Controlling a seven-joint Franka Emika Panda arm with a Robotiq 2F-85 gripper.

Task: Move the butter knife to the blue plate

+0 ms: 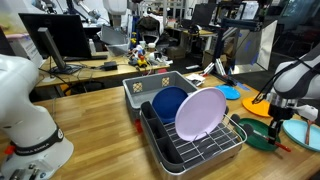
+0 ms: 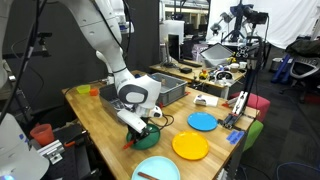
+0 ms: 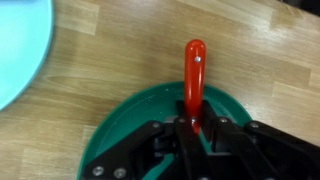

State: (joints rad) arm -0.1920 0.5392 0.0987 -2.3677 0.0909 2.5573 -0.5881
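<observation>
The butter knife [image 3: 194, 70] is a slim orange-red piece. In the wrist view one end sticks out past the rim of a dark green plate [image 3: 125, 125] onto the wood. My gripper [image 3: 192, 128] is shut on the knife over that green plate. In both exterior views the gripper [image 2: 140, 124] [image 1: 277, 116] is low over the green plate [image 2: 152, 137] [image 1: 258, 139]. The sky-blue plate [image 2: 202, 121] lies flat on the table, apart from the gripper. It also shows in an exterior view [image 1: 231, 91].
An orange plate [image 2: 190, 146] lies beside the blue plate. A pale teal plate [image 2: 157, 168] [image 3: 20, 40] lies near the green one. A dish rack [image 1: 190, 145] holds an upright navy plate [image 1: 168, 101] and a lavender plate [image 1: 200, 113]. A grey bin [image 1: 150, 88] stands behind.
</observation>
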